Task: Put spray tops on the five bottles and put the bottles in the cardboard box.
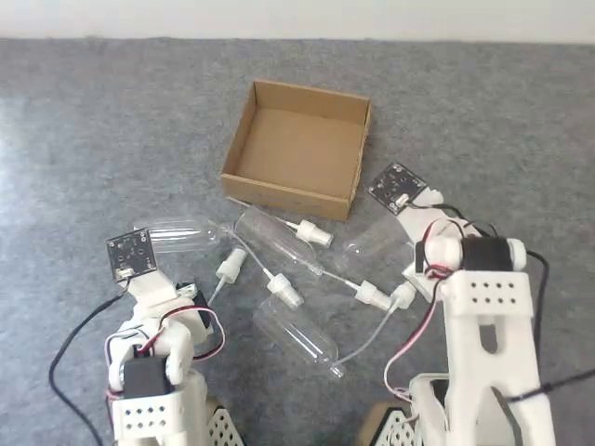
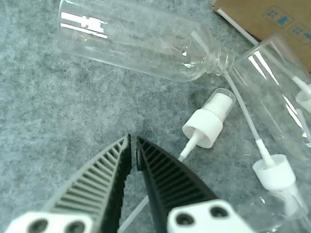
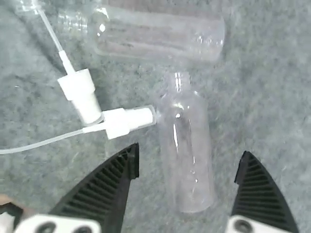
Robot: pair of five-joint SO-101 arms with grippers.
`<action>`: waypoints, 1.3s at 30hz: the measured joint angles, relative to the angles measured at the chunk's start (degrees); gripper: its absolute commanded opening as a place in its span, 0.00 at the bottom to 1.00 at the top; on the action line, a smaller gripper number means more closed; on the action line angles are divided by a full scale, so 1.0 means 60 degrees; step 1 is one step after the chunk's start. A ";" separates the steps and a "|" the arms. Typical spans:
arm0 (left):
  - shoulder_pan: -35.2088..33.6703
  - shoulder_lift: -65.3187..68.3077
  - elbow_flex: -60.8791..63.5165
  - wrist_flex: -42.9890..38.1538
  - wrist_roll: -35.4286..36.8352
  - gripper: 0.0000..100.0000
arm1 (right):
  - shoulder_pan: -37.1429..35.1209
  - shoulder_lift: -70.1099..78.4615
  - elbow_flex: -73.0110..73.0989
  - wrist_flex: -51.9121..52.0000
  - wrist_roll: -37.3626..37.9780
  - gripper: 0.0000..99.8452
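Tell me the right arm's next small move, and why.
Probably lower the right gripper and close on the clear bottle. Its jaws stand wide open on either side of that bottle, which lies capless on the grey mat, with a spray top close beside it for fitting afterwards.

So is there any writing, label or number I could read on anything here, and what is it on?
No text here can be read.
cardboard box: small blue printed signs on its outer wall, too blurred to read.
clear bottles: no labels visible.
spray tops: plain white, no marks visible.
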 measured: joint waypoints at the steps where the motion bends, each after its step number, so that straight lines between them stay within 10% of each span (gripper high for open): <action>1: 0.0000 0.0000 0.0000 0.0000 0.0000 0.02 | 0.0000 0.0176 0.0000 -0.0103 0.0000 0.29; 39: 0.0000 0.0000 0.0000 0.0000 0.0000 0.02 | 0.0337 0.4029 -0.0322 -0.2037 0.0059 0.29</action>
